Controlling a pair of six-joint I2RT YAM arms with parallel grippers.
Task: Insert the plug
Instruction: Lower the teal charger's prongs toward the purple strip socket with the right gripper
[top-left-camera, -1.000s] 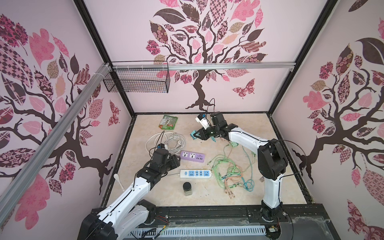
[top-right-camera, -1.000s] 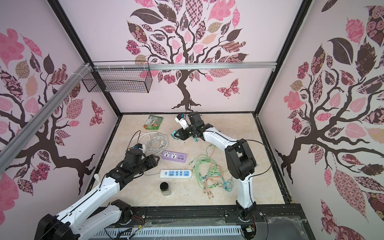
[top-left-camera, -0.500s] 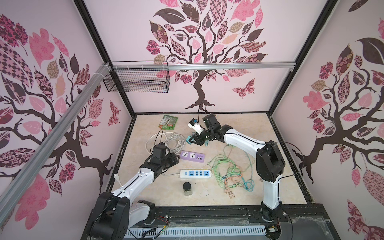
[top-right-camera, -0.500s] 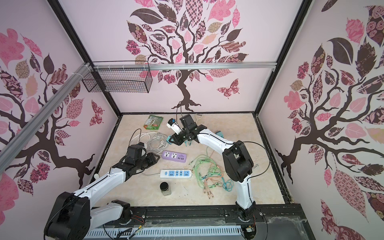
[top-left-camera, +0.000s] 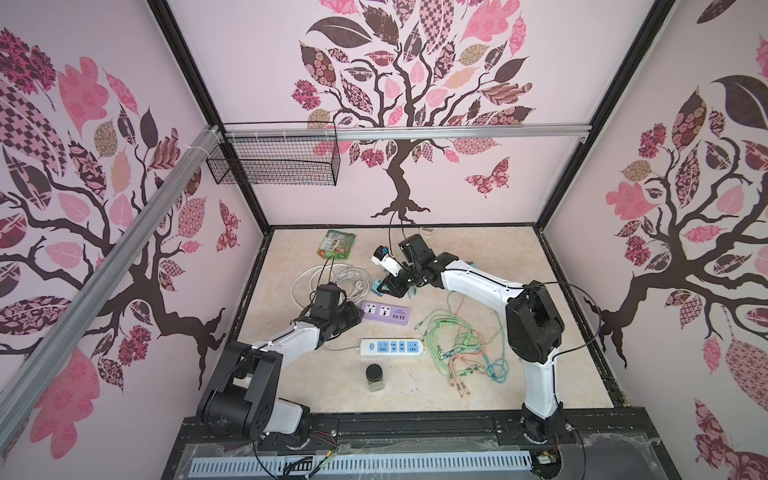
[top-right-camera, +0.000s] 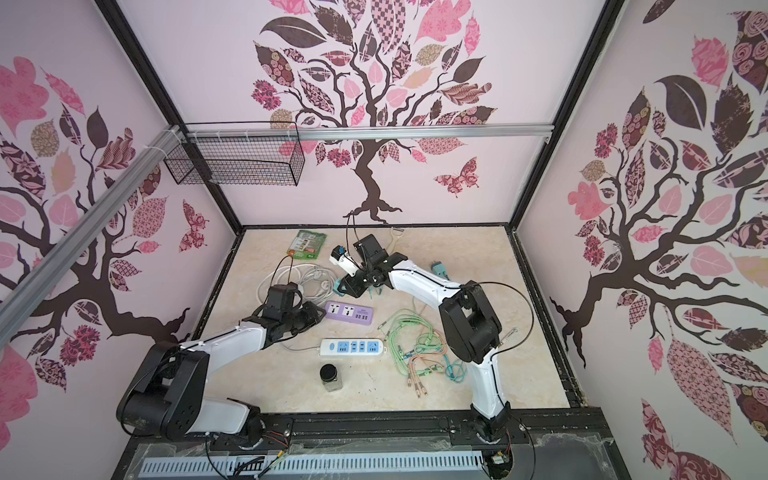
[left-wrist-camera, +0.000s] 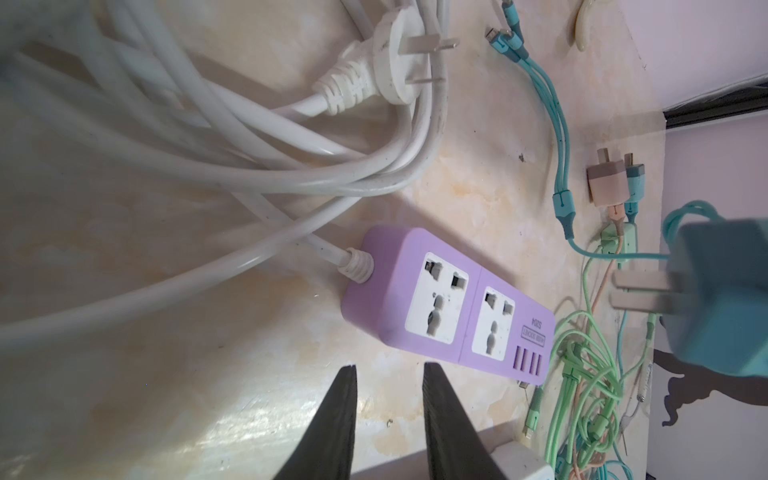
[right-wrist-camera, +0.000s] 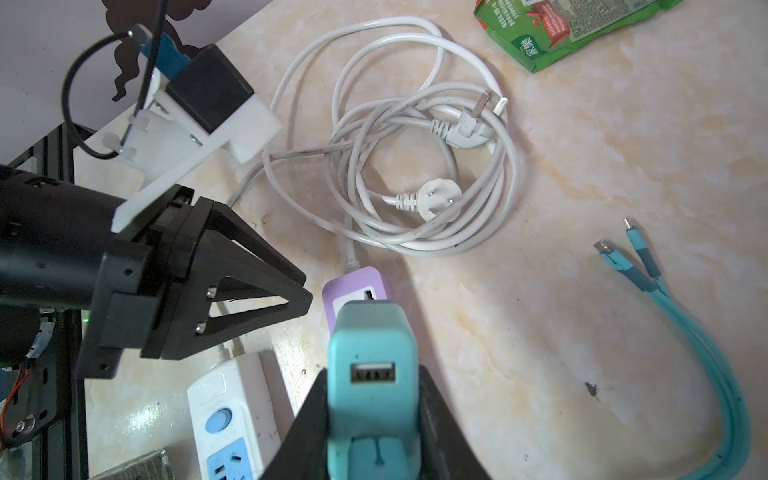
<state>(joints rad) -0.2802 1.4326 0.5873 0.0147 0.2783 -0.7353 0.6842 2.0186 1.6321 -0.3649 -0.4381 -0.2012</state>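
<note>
**A:** Starting at the left, where are we?

**B:** Our left gripper (left-wrist-camera: 390, 366) sits low, just beside the cord end of the purple power strip (left-wrist-camera: 449, 307). Its jaws are slightly apart with nothing between them. We judge it is there to brace the strip.

**A:** And the plug?

**B:** Our right gripper (right-wrist-camera: 372, 419) is clamped on the teal plug (right-wrist-camera: 372, 374) and holds it in the air near the strip, not yet in any socket (left-wrist-camera: 436, 297). In the left wrist view its flat prongs (left-wrist-camera: 640, 286) point toward the strip.

**A:** So which step is this?

**B:** We take it as the approach, before insertion. Next we need to square the prongs over one socket's slots. Then we press straight in while the left side keeps the strip from sliding
</note>
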